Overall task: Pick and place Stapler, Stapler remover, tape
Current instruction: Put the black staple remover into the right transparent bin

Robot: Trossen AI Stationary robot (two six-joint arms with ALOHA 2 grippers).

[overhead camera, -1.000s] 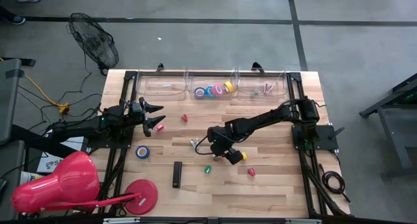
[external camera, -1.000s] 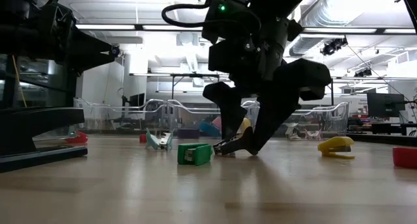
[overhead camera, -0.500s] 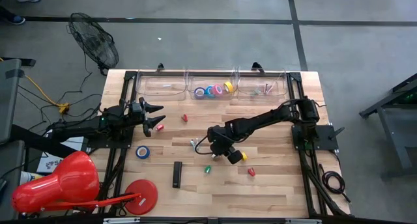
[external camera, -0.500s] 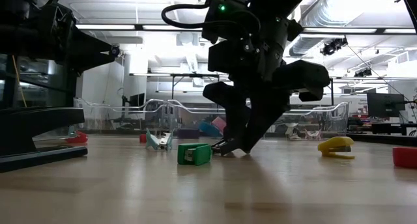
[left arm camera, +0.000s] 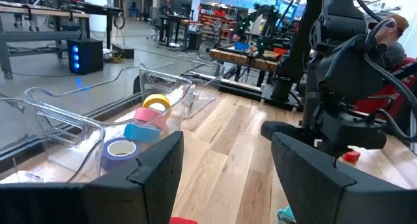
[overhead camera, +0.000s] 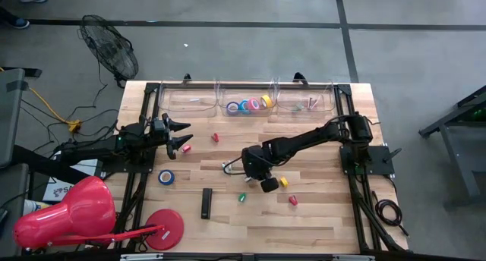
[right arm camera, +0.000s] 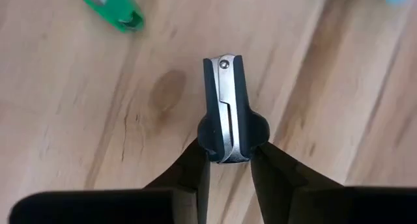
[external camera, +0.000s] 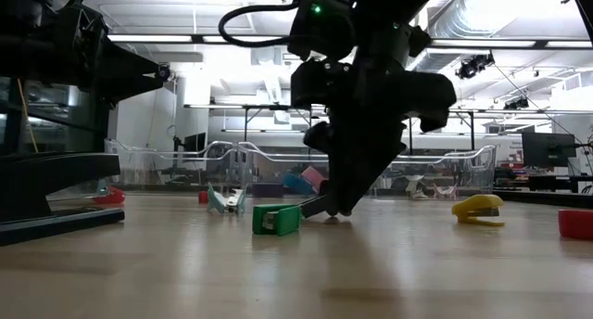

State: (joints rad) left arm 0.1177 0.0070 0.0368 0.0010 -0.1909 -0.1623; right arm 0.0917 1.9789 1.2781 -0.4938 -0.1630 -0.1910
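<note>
Landmark: the row of three clear plastic bins along the table's far edge. Middle bin already holds ring-shaped tape rolls, blue, purple, pink and yellow; the bin to its right holds a few small items, too small to name; the bin to its left looks nearly bare. Right gripper is down at the wooden table, well in front of the middle bin, its fingers pinched narrow on a small black staple remover with a metal spine; the item's base sits between the finger pads, so the grasp looks made, lift not yet evident. Left gripper hangs jaws wide and empty, in front of the leftmost bin, waiting. Left on the table, all in front of the bins: a blue tape roll, a black bar-shaped stapler, a small green piece, a yellow piece just beside the right gripper, and red pieces and. Judgement: partway through; tape mostly sorted, one roll, the stapler and several small removers outstanding. The held remover probably belongs in the right-hand bin.
</note>
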